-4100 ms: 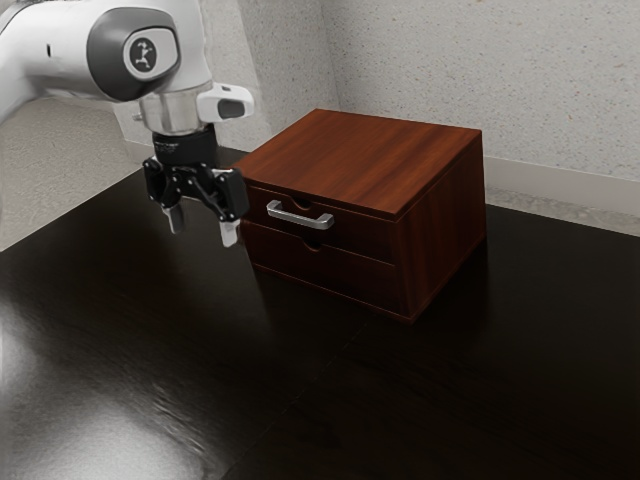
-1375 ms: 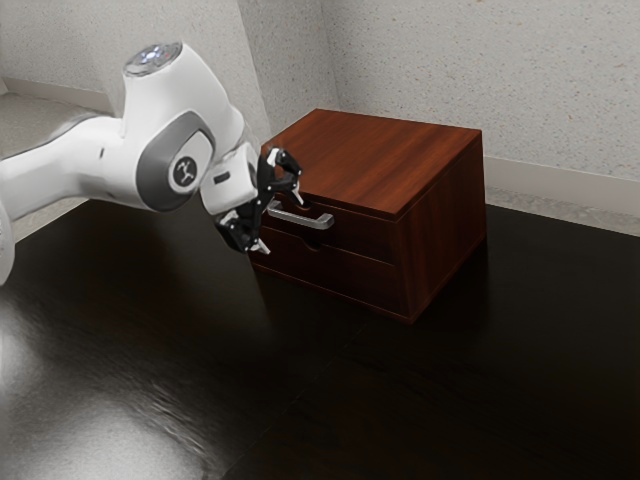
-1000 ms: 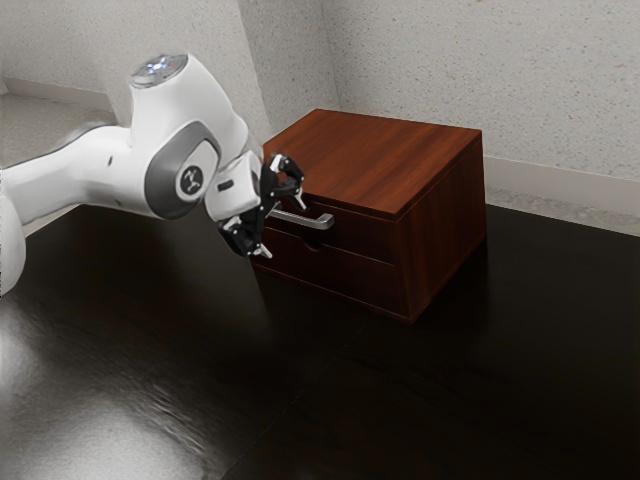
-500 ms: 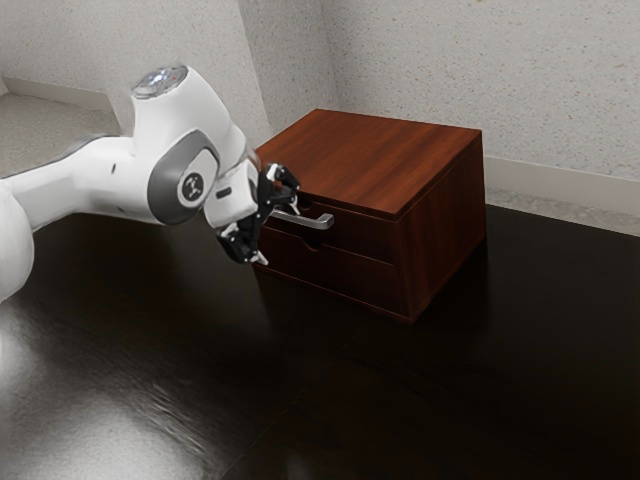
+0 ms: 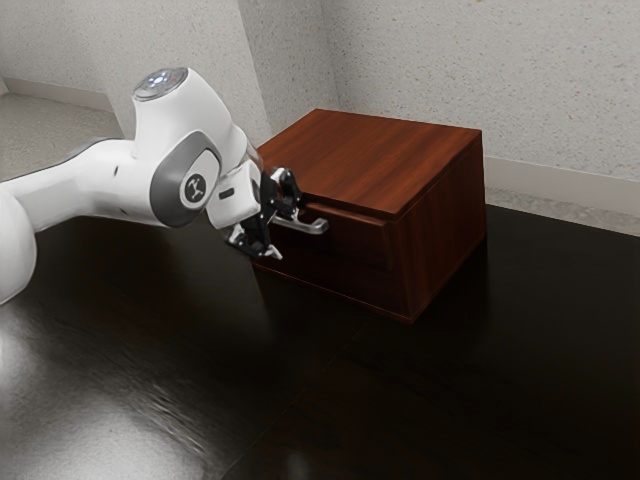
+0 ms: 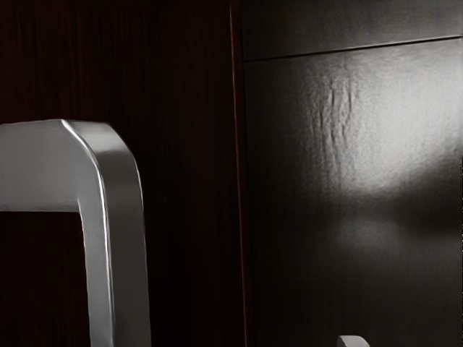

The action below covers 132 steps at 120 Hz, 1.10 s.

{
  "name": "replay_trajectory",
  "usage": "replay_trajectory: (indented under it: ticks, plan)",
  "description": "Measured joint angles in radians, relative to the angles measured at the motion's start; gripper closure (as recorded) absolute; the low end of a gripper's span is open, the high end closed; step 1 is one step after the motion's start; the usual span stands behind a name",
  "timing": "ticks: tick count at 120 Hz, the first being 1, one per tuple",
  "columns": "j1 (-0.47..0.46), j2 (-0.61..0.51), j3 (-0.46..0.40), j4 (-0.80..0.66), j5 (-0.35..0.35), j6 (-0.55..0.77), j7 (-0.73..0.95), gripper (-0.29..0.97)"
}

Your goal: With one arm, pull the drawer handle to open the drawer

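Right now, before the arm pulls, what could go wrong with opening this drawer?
1. One gripper finger hooks the drawer handle near its end at the exterior view's left, not at the middle. An off-centre pull may twist the drawer so that it jams, or the finger may slip off.
2. Nothing visible fixes the cabinet to the glossy table, so it might slide along with the pull.

Drawer cabinet (image 5: 385,190) on table (image 5: 300,400), wall (image 5: 500,70) behind; drawer handle (image 5: 308,224) on its front, gripper (image 5: 279,219) at the handle's end
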Motion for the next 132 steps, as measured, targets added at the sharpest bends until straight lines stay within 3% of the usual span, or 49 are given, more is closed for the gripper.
replay_trajectory:
  ticks: [20,36,111,132]
  plan:
    - [-0.002,-0.028,0.001,-0.047,-0.001,0.014,0.000,0.34]
    - [-0.001,-0.063,0.001,-0.076,0.000,0.020,-0.001,0.47]
    - [0.002,-0.213,-0.002,-0.251,-0.001,0.059,-0.010,0.46]
    - [0.001,-0.290,-0.003,-0.328,-0.002,0.076,-0.018,0.51]
